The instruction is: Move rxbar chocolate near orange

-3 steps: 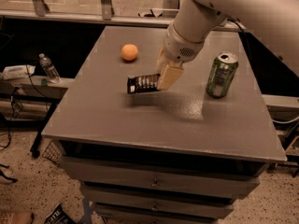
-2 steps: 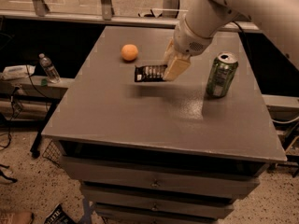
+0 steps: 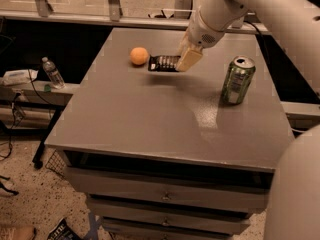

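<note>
While your gripper pinches the rxbar chocolate by one end, the bar hangs level just over the surface, its free end just beside the orange, probably so you can lower it there.

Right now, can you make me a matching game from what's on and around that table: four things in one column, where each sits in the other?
1. orange
2. rxbar chocolate
3. green can
4. water bottle

A. upright near the table's right edge
B. held at its right end by the gripper, above the table's far part
C. on a low ledge left of the table
D. resting on the table, just left of the bar

Pairs: 1-D, 2-B, 3-A, 4-C
</note>
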Tool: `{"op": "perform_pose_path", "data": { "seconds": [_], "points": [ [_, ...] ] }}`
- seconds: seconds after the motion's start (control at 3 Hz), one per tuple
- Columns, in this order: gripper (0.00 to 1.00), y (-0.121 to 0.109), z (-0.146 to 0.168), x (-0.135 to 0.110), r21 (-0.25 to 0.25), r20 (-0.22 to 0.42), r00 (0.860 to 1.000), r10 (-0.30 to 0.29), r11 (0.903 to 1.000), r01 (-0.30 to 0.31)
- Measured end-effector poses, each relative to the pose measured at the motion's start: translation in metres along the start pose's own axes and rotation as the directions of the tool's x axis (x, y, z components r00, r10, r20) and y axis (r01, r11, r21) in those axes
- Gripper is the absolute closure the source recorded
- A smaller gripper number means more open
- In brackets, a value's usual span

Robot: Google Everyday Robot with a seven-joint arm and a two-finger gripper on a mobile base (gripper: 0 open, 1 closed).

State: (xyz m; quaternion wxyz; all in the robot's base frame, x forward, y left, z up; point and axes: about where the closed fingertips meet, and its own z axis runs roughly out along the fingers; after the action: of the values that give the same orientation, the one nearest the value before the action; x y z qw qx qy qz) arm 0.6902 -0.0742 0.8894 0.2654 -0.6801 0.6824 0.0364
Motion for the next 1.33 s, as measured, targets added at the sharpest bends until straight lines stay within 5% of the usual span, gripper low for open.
{"op": "perform_pose_path", "data": {
  "seconds": [1.33],
  "points": [
    [1.0,-0.031,0.047,0.01,0.002,-0.084,0.991,0.107,0.9943,-0.107]
  ]
}}
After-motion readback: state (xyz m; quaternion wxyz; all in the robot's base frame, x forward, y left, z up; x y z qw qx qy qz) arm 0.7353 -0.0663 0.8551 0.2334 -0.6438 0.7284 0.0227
